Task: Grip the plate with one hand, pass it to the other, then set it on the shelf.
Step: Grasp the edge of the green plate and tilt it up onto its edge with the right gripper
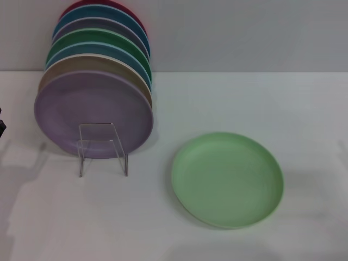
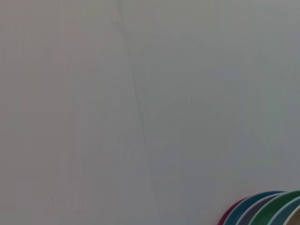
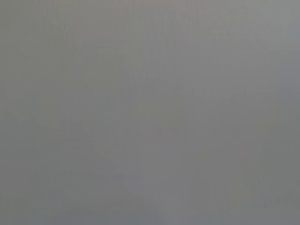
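White matte tabletop (image 1: 261,109): fills the head view, grey wall behind. Row of round plates on edge, left rear: lilac plate (image 1: 92,117) in front, then tan (image 1: 70,66), teal, dark green (image 1: 95,39), mauve, blue and red (image 1: 81,5) rims behind it; the rims also show in a corner of the left wrist view (image 2: 269,211). Round, shallow, matte light-green plate (image 1: 227,179): flat on the table, right of centre, well apart from the row, untouched. Small metal wire rack (image 1: 102,148): upright just before the lilac plate. Both grippers: out of view, finger state cannot be told; right wrist view shows plain grey only.
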{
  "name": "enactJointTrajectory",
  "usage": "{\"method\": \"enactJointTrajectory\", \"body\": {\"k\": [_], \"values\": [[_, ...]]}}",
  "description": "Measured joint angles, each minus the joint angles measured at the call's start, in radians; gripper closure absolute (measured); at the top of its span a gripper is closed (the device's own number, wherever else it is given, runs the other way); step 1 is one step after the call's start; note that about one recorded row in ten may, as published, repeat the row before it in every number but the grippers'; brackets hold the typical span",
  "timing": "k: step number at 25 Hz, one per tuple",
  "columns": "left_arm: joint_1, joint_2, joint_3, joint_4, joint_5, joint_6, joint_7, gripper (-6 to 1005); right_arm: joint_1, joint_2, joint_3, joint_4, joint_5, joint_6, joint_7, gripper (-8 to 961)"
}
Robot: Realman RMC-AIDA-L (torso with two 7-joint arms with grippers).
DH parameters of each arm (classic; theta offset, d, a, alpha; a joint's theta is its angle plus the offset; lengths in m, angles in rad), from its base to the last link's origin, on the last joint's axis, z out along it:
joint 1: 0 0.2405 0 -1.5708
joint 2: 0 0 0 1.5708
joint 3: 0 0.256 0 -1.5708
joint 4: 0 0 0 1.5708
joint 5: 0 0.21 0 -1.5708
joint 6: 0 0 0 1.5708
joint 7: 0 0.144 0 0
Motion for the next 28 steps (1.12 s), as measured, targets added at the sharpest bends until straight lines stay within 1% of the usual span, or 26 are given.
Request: {"method": "enactJointTrajectory", "body": {"k": [6, 8, 9, 10, 11, 12, 13, 16, 17, 18, 19, 20, 21, 22, 23, 24, 25, 26, 27, 28], "values": [[-0.002, 0.000, 0.000, 0.000, 0.000, 0.000, 0.000, 145, 0.004, 0.000, 0.000, 0.007, 0.001, 0.021, 0.006, 134], [-0.003, 0.000, 0.000, 0.000, 0.000, 0.000, 0.000, 145, 0.006, 0.000, 0.000, 0.029, 0.001, 0.033, 0.042, 133], [-0.004, 0.000, 0.000, 0.000, 0.000, -0.001, 0.000, 145, 0.010, -0.004, -0.009, 0.084, -0.007, 0.026, 0.125, 133], [-0.006, 0.000, 0.000, 0.000, 0.000, -0.001, 0.000, 145, 0.010, -0.004, -0.009, 0.084, -0.007, 0.026, 0.125, 133], [-0.007, 0.000, 0.000, 0.000, 0.000, -0.001, 0.000, 145, 0.013, -0.007, -0.021, 0.126, -0.016, 0.010, 0.179, 133], [-0.009, 0.000, 0.000, 0.000, 0.000, -0.002, 0.000, 145, 0.017, -0.009, -0.057, 0.240, -0.037, -0.051, 0.283, 133], [-0.009, 0.000, 0.000, 0.000, 0.000, -0.002, 0.000, 145, 0.017, -0.009, -0.057, 0.240, -0.037, -0.051, 0.283, 133], [-0.011, 0.000, 0.000, -0.002, 0.001, -0.002, 0.000, 145, -0.002, -0.010, -0.149, 0.522, -0.123, -0.276, 0.534, 133], [-0.012, 0.000, 0.000, -0.005, 0.001, -0.003, 0.000, 145, -0.023, -0.015, -0.234, 0.751, -0.264, -0.529, 0.804, 133], [-0.012, 0.000, 0.000, -0.005, 0.001, -0.003, 0.000, 145, -0.023, -0.015, -0.234, 0.751, -0.264, -0.529, 0.804, 133], [-0.012, 0.000, 0.000, -0.006, 0.001, -0.004, 0.000, 145, -0.031, -0.020, -0.306, 0.974, -0.490, -0.759, 1.104, 133], [-0.012, 0.000, 0.000, -0.007, 0.001, -0.005, 0.000, 144, -0.031, -0.020, -0.306, 0.974, -0.490, -0.759, 1.104, 134], [-0.012, 0.000, 0.000, -0.009, 0.002, -0.007, 0.000, 144, -0.019, -0.019, -0.348, 1.135, -0.768, -0.890, 1.394, 134], [-0.012, 0.000, 0.001, -0.011, 0.004, -0.010, 0.000, 144, -0.008, -0.018, -0.365, 1.198, -0.934, -0.934, 1.550, 134], [-0.012, 0.000, 0.002, -0.011, 0.005, -0.011, 0.000, 144, -0.008, -0.018, -0.365, 1.198, -0.934, -0.934, 1.550, 134], [-0.012, 0.000, 0.002, -0.011, 0.005, -0.012, 0.000, 144, 0.032, -0.018, -0.392, 1.268, -1.217, -0.949, 1.831, 134], [-0.012, 0.000, 0.002, -0.011, 0.005, -0.012, 0.000, 144, 0.032, -0.018, -0.392, 1.268, -1.217, -0.949, 1.831, 134], [-0.013, 0.000, 0.003, -0.011, 0.005, -0.013, 0.000, 144, 0.064, -0.020, -0.404, 1.287, -1.372, -0.924, 1.986, 134], [-0.013, 0.000, 0.003, -0.011, 0.006, -0.015, 0.000, 144, 0.130, -0.021, -0.402, 1.276, -1.594, -0.815, 2.203, 134], [-0.013, 0.000, 0.003, -0.011, 0.006, -0.015, 0.000, 144, 0.130, -0.021, -0.402, 1.276, -1.594, -0.815, 2.203, 134]]}}
